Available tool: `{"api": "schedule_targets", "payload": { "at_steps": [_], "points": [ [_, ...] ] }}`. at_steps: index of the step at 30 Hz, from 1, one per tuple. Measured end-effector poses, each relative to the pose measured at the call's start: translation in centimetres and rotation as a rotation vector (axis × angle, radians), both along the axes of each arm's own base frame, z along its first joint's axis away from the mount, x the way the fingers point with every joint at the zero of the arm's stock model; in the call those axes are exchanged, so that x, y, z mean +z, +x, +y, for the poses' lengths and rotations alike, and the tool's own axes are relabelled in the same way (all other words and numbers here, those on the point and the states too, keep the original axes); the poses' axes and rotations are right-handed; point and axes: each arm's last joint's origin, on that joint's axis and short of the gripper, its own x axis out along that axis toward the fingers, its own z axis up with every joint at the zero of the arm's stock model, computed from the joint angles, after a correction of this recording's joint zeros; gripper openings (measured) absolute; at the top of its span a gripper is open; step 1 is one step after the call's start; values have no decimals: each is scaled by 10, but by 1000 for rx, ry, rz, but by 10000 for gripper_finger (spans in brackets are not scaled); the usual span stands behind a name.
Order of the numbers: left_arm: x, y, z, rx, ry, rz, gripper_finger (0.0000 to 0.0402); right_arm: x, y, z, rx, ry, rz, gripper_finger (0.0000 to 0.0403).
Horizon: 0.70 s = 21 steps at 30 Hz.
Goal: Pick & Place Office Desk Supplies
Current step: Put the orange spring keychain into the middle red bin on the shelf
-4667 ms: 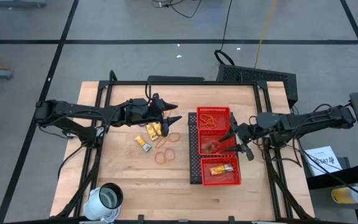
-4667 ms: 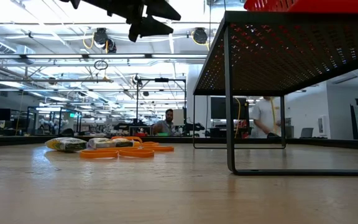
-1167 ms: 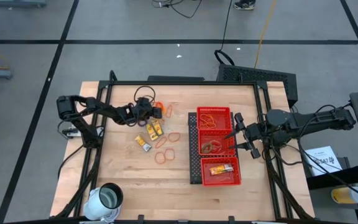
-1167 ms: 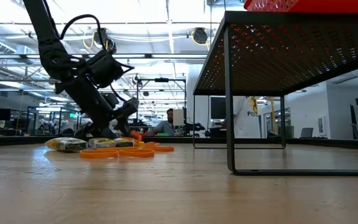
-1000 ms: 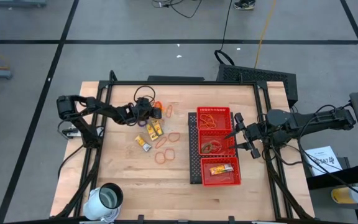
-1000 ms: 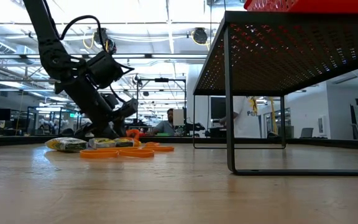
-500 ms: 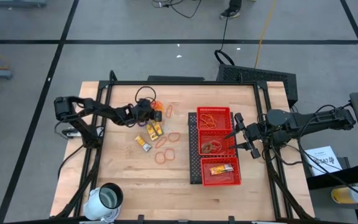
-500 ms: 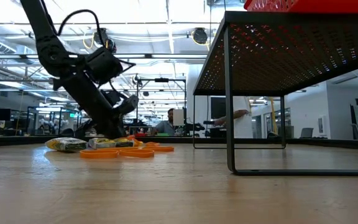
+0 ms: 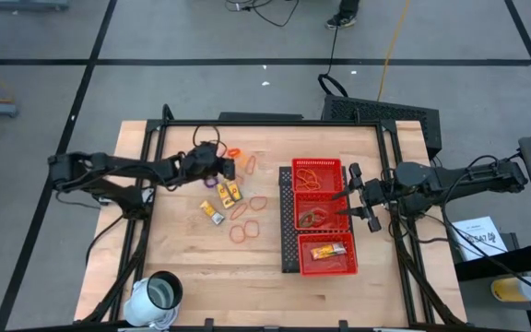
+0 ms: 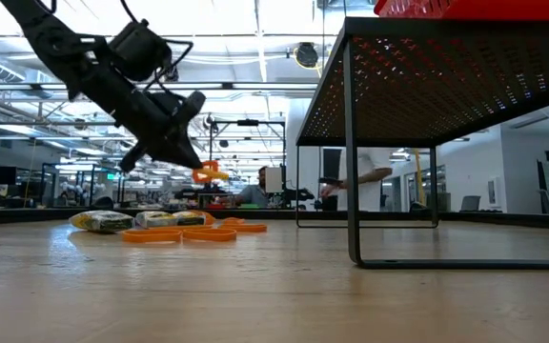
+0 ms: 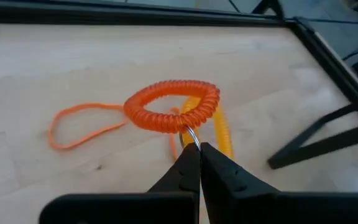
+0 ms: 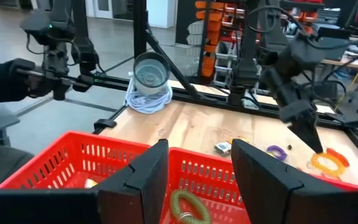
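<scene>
The task looks partly done. The red tray (image 9: 322, 219) already has supplies in all three compartments: orange loops in the far one, a coiled loop in the middle one, and a yellow-orange packet (image 9: 328, 251) in the near one; on the wooden table (image 9: 192, 267) there remain two small yellow packets (image 9: 228, 192), a third packet (image 9: 212, 211) a little nearer to the cup side, several flat rubber-band loops (image 9: 247, 219), and a small purple piece (image 9: 212, 183) beside the left arm (so I judge that more than half of the loose things are still to be moved).

The left gripper (image 9: 221, 165) is over the far left part of the table, with its arm stretched low from the left edge; its fingers are pressed together on the small metal ring of an orange spiral coil (image 11: 173, 106); in the low view the coil (image 10: 208, 172) hangs clear above the table, so it is lifted and not resting. A thin orange band (image 11: 79, 124) lies on the wood just beside it.

The right gripper (image 9: 356, 195) waits at the right rim of the tray, over the middle compartment; its fingers (image 12: 143, 174) stand apart and hold nothing. The white cup (image 9: 159, 293) stands at the near left corner, well apart from everything.
</scene>
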Motion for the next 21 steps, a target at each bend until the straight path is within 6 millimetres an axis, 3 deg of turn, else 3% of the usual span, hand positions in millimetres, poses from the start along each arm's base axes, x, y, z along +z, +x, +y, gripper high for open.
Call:
{"api": "schedule_targets", "payload": {
  "at_steps": [3, 8, 13, 21],
  "points": [
    [1, -3, -5, -51, -16, 36, 5, 0, 0, 0, 0, 3, 0, 164],
    [-13, -13, -14, -192, -193, 175, 5, 0, 0, 0, 0, 3, 0, 164],
    [-24, -25, -20, -99, -274, 323, 15, 0, 0, 0, -1, 9, 1, 164],
    [-25, -27, -20, -69, -276, 343, 64, 0, 0, 0, -1, 9, 1, 164]
  ]
}}
